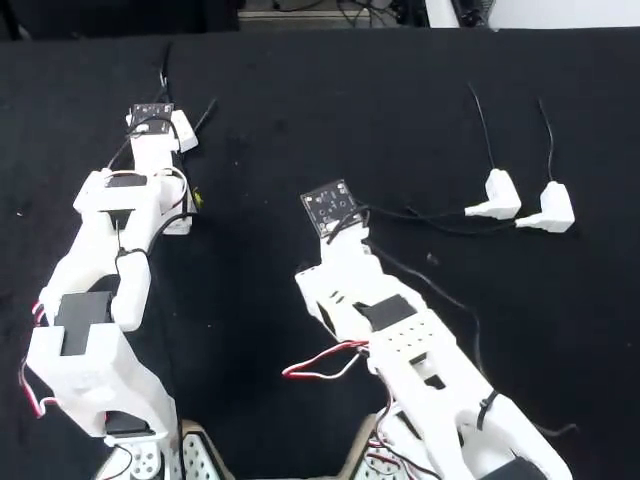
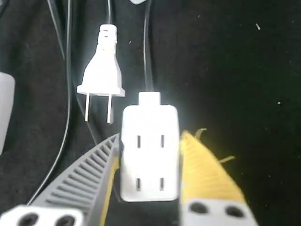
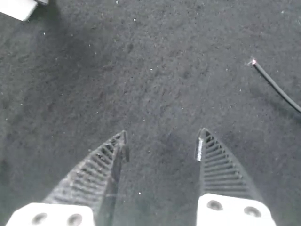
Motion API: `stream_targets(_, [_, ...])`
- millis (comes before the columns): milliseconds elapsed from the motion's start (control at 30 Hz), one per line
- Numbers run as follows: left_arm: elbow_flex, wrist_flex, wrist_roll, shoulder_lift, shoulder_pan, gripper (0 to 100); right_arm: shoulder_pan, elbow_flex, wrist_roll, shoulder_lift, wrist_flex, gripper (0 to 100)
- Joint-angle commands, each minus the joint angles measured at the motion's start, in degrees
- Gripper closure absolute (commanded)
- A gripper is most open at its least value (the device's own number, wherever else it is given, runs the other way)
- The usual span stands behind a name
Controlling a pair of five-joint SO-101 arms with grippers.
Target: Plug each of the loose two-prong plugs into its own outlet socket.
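On the black worktop [image 1: 300, 130], I see my left pincer [image 2: 150, 136] clamped on both sides of the white outlet block [image 2: 150, 165]. A loose two-prong plug [image 2: 102, 75] lies just beside that block, not touching it. My right pincer [image 3: 162, 133], well apart from the block, gapes empty.

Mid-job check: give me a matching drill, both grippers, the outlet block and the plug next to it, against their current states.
1 left gripper
2 right gripper
3 outlet block
4 loose plug

a open above black cloth
b prongs bare, beside the outlet block
c shut on the outlet block
d both sockets empty

Pairs: 1-c, 2-a, 3-d, 4-b.
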Motion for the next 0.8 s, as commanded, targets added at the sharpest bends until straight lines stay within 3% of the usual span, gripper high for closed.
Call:
stream_targets(0, [-1.3,-0.3,-0.2,-1.1,0.4,97,-0.7,-0.3,-0.5,-1.5,-1.2,77.6])
stream_targets(767, [-2.5,40.0,-1.8,-31.0,0.0,97,-0.5,-0.3,-0.5,-1.5,-1.1,77.6])
